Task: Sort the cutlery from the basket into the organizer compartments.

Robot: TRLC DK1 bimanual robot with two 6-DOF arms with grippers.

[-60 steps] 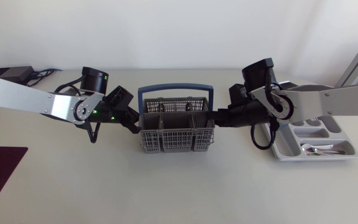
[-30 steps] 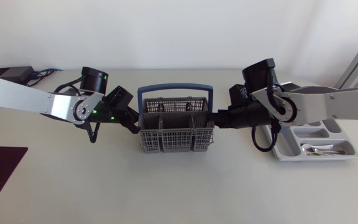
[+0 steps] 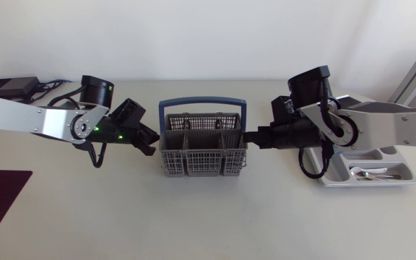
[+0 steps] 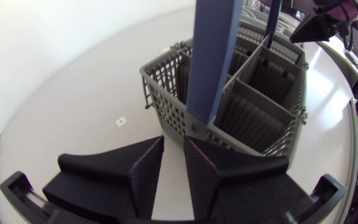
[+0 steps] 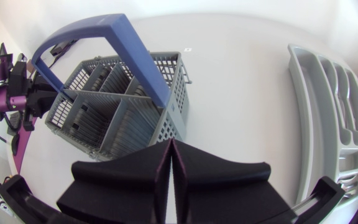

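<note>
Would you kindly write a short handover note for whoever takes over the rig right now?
Left end effector: open, empty, close beside the basket.
Right end effector: shut, empty, at the basket's opposite end.
Organizer: beyond the right arm, with some cutlery in its nearest compartment.
Done: that cutlery is sorted.
Left: no cutlery shows in the basket; check it before stopping.

Left arm (image 3: 20,115) is sitting low over the worktop, wrist pointing inward, jaws standing slightly apart, holding nothing. Right arm (image 3: 403,130) is mirroring it, jaws pressing together, empty.
</note>
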